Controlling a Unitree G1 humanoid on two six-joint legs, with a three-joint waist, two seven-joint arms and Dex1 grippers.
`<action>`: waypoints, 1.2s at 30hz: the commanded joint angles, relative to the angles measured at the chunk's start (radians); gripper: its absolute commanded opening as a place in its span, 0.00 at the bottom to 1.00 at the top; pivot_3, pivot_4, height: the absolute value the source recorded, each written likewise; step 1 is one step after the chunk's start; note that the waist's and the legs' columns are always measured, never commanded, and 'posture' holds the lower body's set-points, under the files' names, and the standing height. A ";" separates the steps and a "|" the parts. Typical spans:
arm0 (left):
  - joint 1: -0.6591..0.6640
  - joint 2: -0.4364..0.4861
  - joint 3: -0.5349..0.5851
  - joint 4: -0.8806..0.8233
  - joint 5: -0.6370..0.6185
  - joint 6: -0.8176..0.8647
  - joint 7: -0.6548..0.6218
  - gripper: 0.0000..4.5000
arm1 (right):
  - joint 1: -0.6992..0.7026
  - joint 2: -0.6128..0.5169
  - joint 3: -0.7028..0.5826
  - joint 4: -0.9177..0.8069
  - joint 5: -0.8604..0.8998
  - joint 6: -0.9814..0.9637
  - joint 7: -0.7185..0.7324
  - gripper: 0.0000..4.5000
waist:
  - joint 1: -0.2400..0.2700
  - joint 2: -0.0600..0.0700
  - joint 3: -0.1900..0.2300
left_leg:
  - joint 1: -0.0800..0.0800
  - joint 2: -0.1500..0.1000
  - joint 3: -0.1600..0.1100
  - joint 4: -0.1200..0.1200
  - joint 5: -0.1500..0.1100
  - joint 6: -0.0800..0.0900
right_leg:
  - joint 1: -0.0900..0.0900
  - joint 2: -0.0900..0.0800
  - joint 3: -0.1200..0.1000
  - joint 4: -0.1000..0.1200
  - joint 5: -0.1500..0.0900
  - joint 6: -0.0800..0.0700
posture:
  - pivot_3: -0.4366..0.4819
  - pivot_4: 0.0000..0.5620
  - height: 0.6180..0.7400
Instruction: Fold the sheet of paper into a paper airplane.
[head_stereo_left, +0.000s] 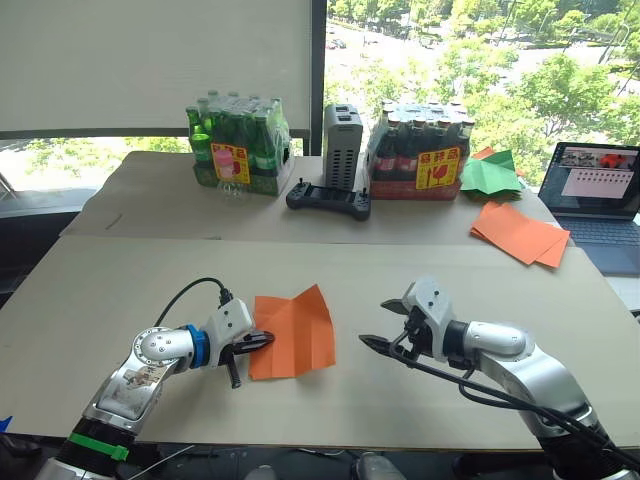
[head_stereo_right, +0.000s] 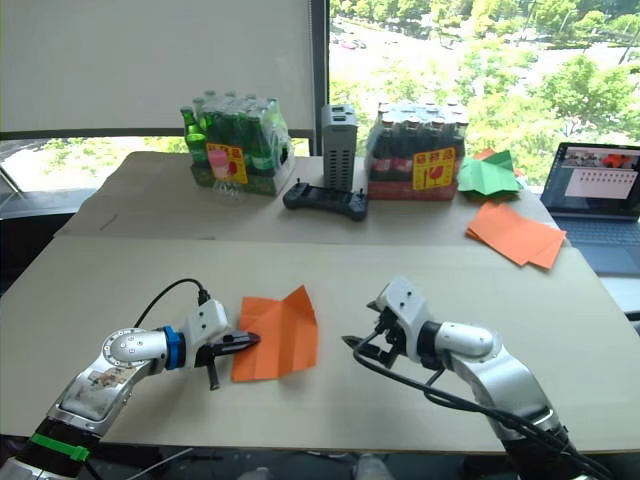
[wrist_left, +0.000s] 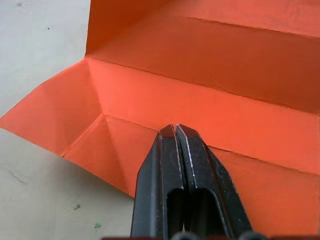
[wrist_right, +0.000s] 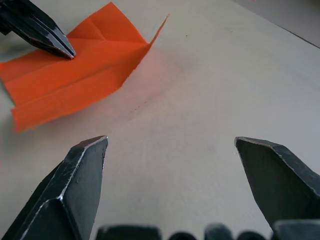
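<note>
The left hand (head_stereo_left: 258, 341) has its two fingers pressed together, tips resting on the near left edge of the sheet of paper (head_stereo_left: 295, 335), pinning it to the tabletop (head_stereo_left: 120, 290). The creased, partly folded sheet lies just ahead of that hand, one flap lifted along its far side. The right hand (head_stereo_left: 385, 325) hovers well apart from the paper on its other side, fingers spread and empty. Beyond both hands sit a game controller (head_stereo_left: 328, 200), two packs of bottles, a pile of orange sheets (head_stereo_left: 520, 234) and a green paper shape (head_stereo_left: 489, 172). The risk, as I judge it: the pin holds only one edge, so a sideways push from the right hand could pivot or buckle the thin sheet and skew the crease.
</note>
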 joint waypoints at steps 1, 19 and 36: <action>0.020 0.005 -0.032 0.026 0.032 0.003 -0.022 0.01 | -0.032 0.021 0.047 0.015 -0.043 -0.042 0.004 1.00 | 0.000 0.000 0.000 | 0.000 0.000 0.000 0.000 0.000 0.000 | 0.000 0.000 0.000 0.000 0.000 0.000 | 0.48 0.27 0.94; 0.041 0.020 -0.017 0.004 0.039 0.002 -0.023 0.00 | -0.133 0.187 0.188 0.238 -0.222 -0.250 0.017 0.01 | -0.003 0.001 0.000 | 0.002 0.000 0.000 0.000 0.000 0.000 | 0.000 0.000 0.000 0.002 0.000 0.000 | 0.48 0.27 0.94; 0.057 0.029 0.009 -0.030 0.034 0.011 -0.015 0.00 | -0.213 0.440 0.286 0.307 -0.239 -0.197 -0.007 0.01 | -0.004 0.001 -0.001 | 0.003 0.000 0.000 0.000 0.000 0.000 | 0.000 0.000 0.000 0.003 0.000 -0.001 | 0.48 0.27 0.94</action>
